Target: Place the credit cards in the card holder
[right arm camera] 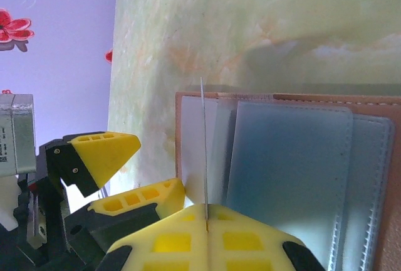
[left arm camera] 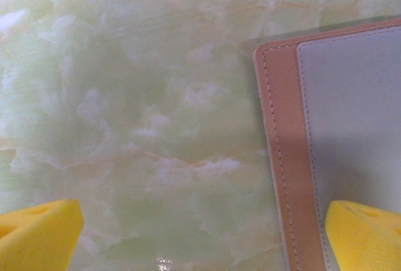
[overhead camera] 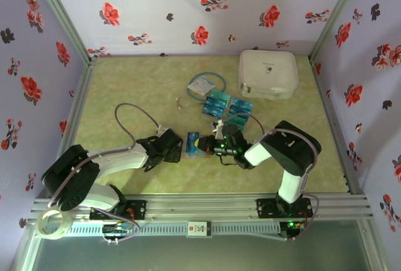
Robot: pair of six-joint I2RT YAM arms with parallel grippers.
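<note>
1 credit card (right arm camera: 203, 145) is pinched edge-on in the pressed-together right gripper (right arm camera: 207, 219). It is held over the opened card holder (left arm camera: 282, 158), seemingly for slotting. The holder is apparently steadied by 1 finger of the spread left gripper (left arm camera: 203, 224). Other credit cards (overhead camera: 227, 106) lie clustered just beyond.

Top camera hanging high over near edge of table (overhead camera: 125, 95), looking down and forward, taking in whole tabletop and flowered walls (overhead camera: 188, 7); far view. Left wrist camera pointing almost straight down, very close to tabletop, left gripper (left arm camera: 200, 236) fingertips spreading into bottom corners, holder (left arm camera: 285, 158) corner entering from right. Right wrist camera riding low, looking across holder (right arm camera: 294, 177) toward left gripper (right arm camera: 122, 174) and wall beyond, right gripper (right arm camera: 207, 239) pinching edge-on card (right arm camera: 203, 139) at bottom edge. All three views sharing holder (overhead camera: 197, 147) and tabletop.
</note>
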